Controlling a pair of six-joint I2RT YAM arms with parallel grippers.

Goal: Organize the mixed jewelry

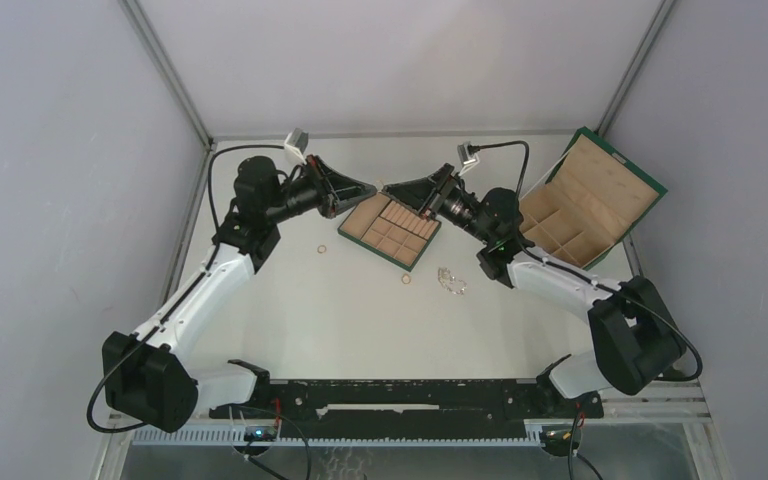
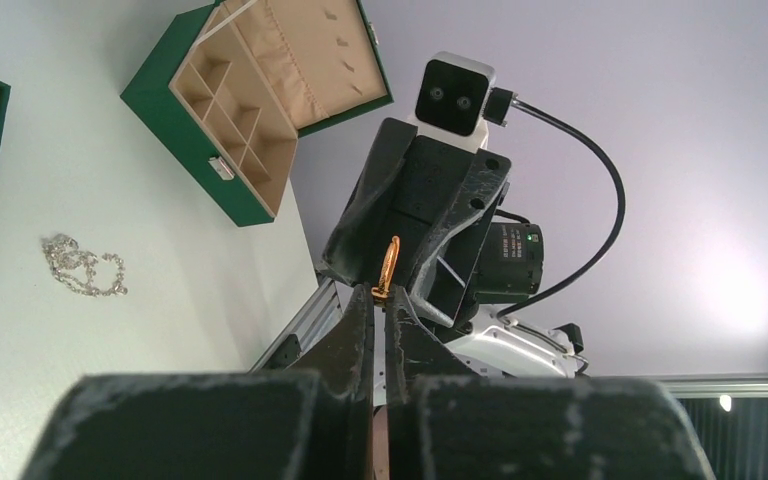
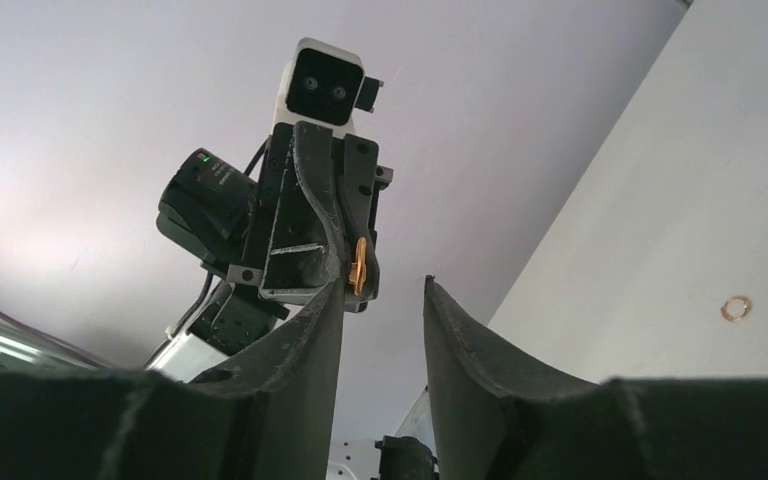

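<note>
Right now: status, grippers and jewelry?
Left gripper shut on gold ring. Right gripper open, facing it. Loose ring, second ring, chain on table. Nothing blocking.

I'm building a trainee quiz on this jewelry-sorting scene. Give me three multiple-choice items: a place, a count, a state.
1. The silvery chain tangle lies: A in the tan compartmented tray; B in the open green box; C on the pale table.
2. Thin gold rings loose on the table: A none; B two; C five.
3. The left gripper is: A shut on a gold ring; B open, empty; C shut on the chain.
Key: C, it lies on bare table beside the tray. B, two show from above. A, the ring sits pinched at its tip.
</note>
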